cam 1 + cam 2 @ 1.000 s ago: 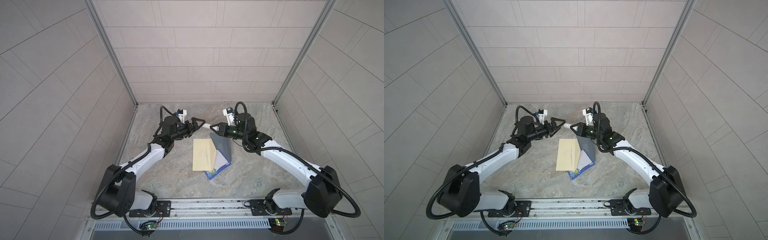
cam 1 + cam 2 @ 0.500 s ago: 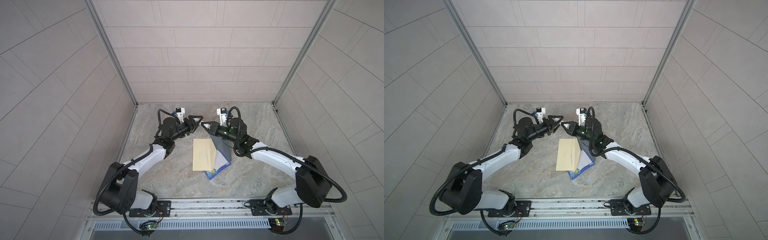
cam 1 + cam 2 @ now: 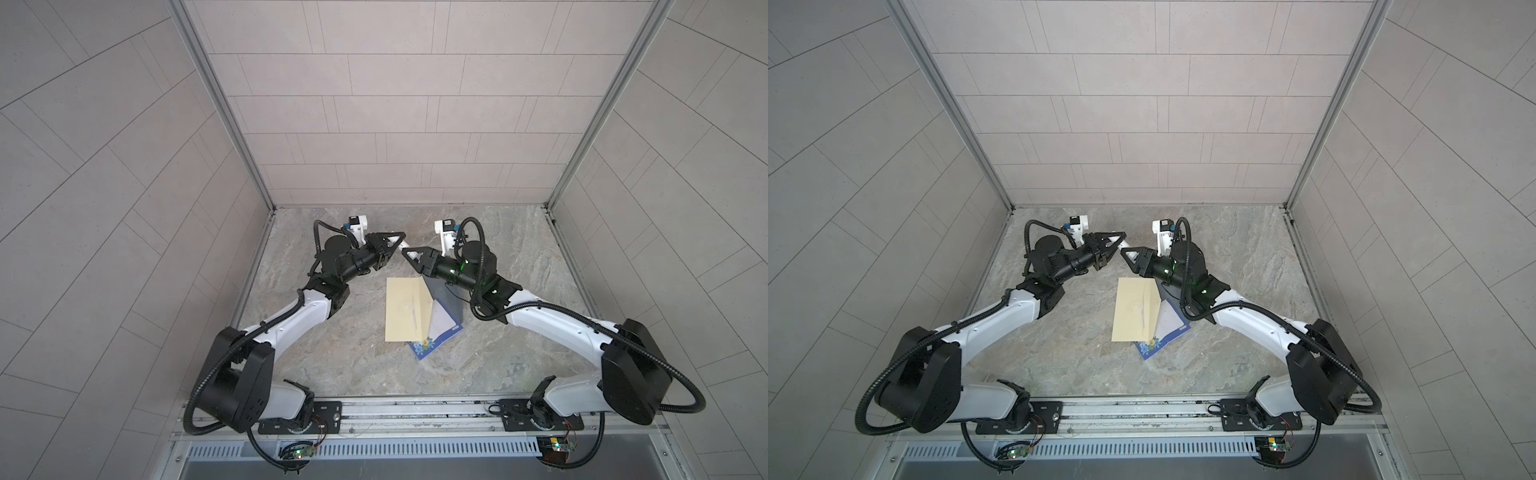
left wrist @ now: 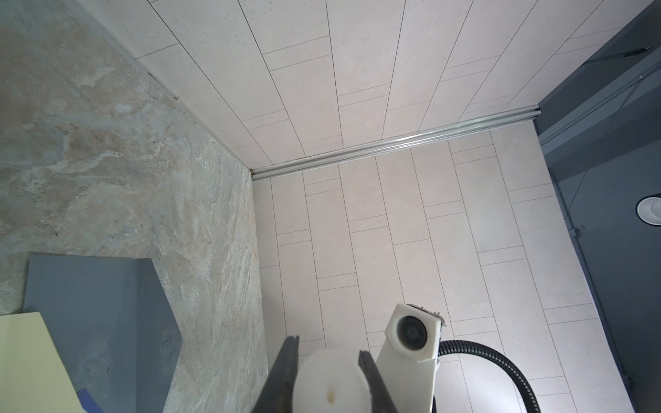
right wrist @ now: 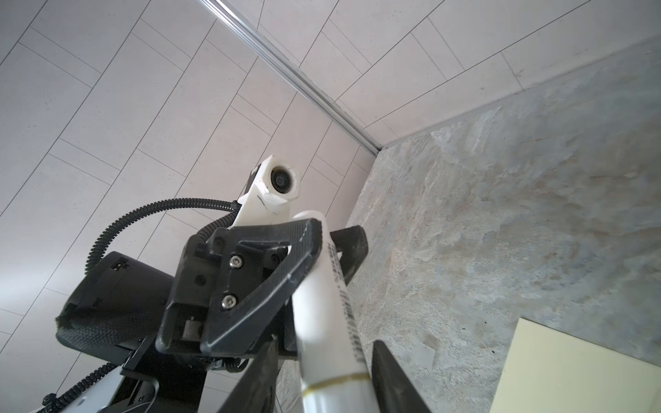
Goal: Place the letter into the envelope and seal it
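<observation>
Inside a booth of pale tiled walls (image 3: 395,104), two arms meet nose to nose above a grey marbled tabletop (image 3: 498,357). The left gripper (image 3: 398,242) is clamped on a white tube (image 5: 332,304). The right gripper (image 3: 409,254) flanks the tube's other end, jaws slightly slack, with a sliver of gap on one side. Just below them, toward the arms' bases, lies the cream envelope (image 3: 405,309) — a grey one under it, the blue-edged letter (image 3: 440,330) poking out askew.
</observation>
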